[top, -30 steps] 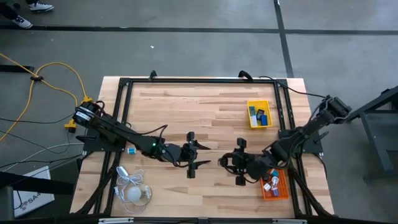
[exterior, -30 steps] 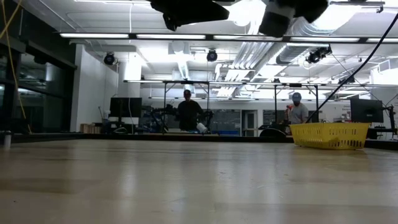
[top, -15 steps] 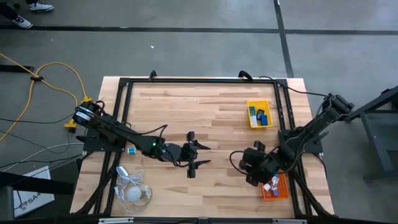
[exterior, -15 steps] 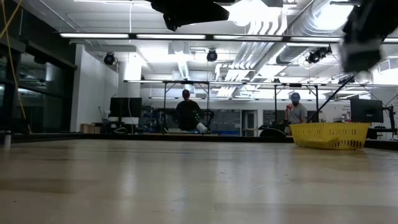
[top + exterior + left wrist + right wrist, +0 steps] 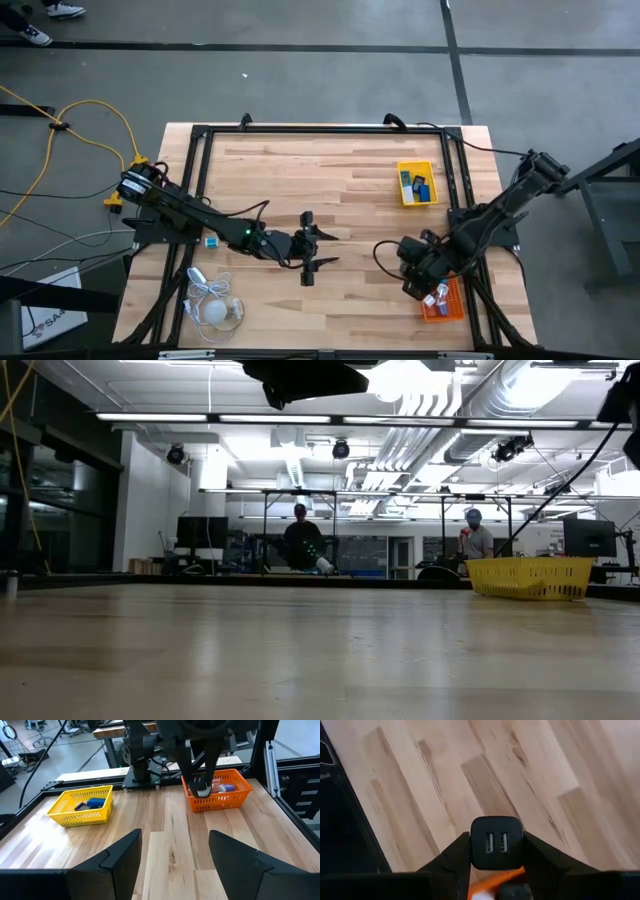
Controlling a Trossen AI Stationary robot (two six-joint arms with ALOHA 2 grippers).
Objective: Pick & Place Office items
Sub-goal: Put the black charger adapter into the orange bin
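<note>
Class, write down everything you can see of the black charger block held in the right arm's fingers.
The black charger block is a small, rounded, matte plastic cube. The face toward the wrist camera carries two side-by-side USB ports. It is pinched between the two dark fingers of the right gripper, one on each side, and held clear above the wooden table, at the edge of the orange tray.

**What you can't really make out here**

The items in the yellow tray point(image 5: 416, 184) are just tiny dark and blue specks from above, no telling what they are. Same for the orange tray point(image 5: 447, 300): the right gripper point(image 5: 425, 289) covers part of it, and its contents blur together. In the low view both arms are cut off at the top edge. The black charger point(image 5: 496, 843) hides whatever sits right behind it, and the white thing with the cord point(image 5: 213, 305) stays vague.
</note>
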